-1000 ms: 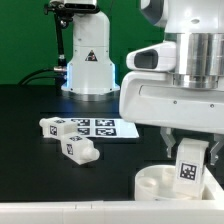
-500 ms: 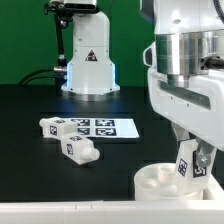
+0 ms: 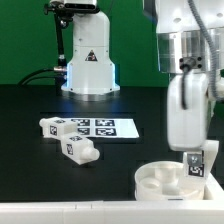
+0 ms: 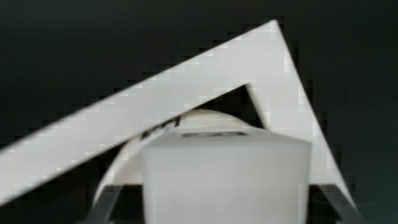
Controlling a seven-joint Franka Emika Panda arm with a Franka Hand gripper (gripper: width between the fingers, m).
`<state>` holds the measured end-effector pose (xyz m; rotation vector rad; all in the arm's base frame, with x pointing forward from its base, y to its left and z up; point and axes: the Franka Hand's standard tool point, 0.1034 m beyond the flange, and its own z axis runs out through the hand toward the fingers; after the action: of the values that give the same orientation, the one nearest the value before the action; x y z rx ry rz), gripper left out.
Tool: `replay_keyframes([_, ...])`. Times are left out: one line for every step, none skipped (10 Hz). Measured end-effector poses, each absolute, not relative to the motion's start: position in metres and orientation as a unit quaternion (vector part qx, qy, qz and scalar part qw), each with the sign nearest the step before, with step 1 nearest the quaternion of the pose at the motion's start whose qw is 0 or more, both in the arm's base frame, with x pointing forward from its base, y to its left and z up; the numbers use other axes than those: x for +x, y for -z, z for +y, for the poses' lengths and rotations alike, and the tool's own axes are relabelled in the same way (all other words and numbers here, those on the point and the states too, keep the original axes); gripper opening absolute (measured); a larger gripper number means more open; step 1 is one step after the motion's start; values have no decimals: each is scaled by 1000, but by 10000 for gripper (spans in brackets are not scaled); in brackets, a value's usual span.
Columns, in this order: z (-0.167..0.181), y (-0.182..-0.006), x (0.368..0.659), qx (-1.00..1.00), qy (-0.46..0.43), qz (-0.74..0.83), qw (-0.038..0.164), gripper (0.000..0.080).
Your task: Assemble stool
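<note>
Your gripper is clenched on one white leg, holding it upright with its square tag facing the exterior camera. The leg's lower end meets the round seat, which lies at the counter's near edge, toward the exterior view's right. You cannot tell whether it sits in a socket. A loose leg and a second loose leg lie close together beside the marker board, mid-counter.

marker board: flat on black table | green backdrop behind | white bar at table's near edge
</note>
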<state>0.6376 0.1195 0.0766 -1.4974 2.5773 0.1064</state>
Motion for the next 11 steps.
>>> replay_keyframes([121,-76,638,-496,-39,863,88,334])
replay_keyframes([121,-75,637,-491,-40,866,89,334])
replay_keyframes([121,-75,637,-497,-39,862,90,334])
replay_keyframes([122,-74,637,-510,-38,855,90,450])
replay_keyframes([122,-74,637,-518,-37,850,90,450])
replay_keyframes([121,-76,637,-558,-33,824,93,576])
replay_keyframes([119,-84,641,-609,-26,787,101,639])
replay_keyframes([118,-92,643,-674,-19,731,105,639])
replay_keyframes([118,-100,643,-730,-21,675,104,647])
replay_keyframes([117,-97,643,-740,-16,665,104,648])
replay_keyframes([117,-96,643,-757,-13,645,103,648])
